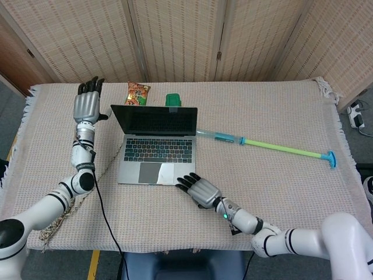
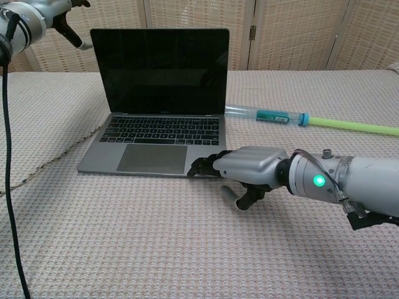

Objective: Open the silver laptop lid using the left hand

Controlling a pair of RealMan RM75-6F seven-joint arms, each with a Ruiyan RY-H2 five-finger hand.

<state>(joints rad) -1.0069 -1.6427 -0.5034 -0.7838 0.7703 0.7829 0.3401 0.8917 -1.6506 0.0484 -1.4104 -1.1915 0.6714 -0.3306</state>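
The silver laptop (image 1: 156, 153) stands open in the middle of the table, its dark screen (image 2: 162, 71) upright and tilted slightly back. My left hand (image 1: 87, 105) is raised beside the lid's top left corner with its fingers stretched level toward the back, holding nothing. In the chest view this left hand (image 2: 43, 11) shows at the top left edge, with a small gap between its thumb and the lid. My right hand (image 1: 200, 191) lies palm down at the laptop's front right corner. Its fingertips (image 2: 202, 167) rest on the front edge of the base.
A snack bag (image 1: 137, 93) and a green container (image 1: 172, 100) stand behind the screen. A long green stick (image 1: 280, 149) with a blue end lies to the right of the laptop. A black cable (image 2: 9, 156) hangs from my left arm, and a cord (image 1: 108, 160) lies left of the laptop.
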